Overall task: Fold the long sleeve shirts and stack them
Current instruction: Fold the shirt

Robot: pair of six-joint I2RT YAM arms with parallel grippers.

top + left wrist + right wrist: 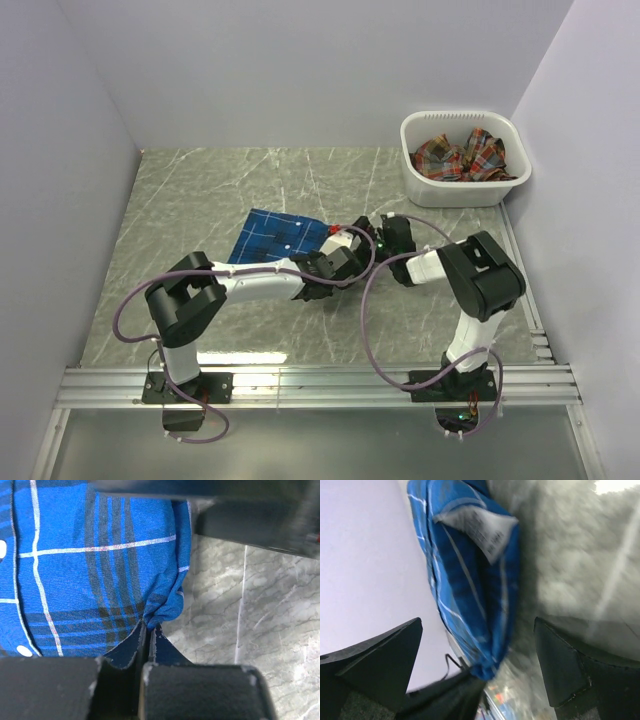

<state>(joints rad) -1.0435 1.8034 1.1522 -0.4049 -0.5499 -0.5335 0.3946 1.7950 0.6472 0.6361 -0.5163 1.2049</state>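
Blue shirt (275,237) lay flat on the table (180,200), well apart from the basket (465,192), down and left of it in the top view. Left gripper (149,632) was clamped tight on a bunched bit of the shirt's edge, on the side nearer the basket, likely to lift it for a fold. Right gripper (477,625) stood fully spread, gripping nothing. The shirt's hem with its white label (485,530) sat between its jaws untouched, probably lining up a second pinch. Red-orange shirt (458,158) sat crumpled inside the basket, not yet folded.
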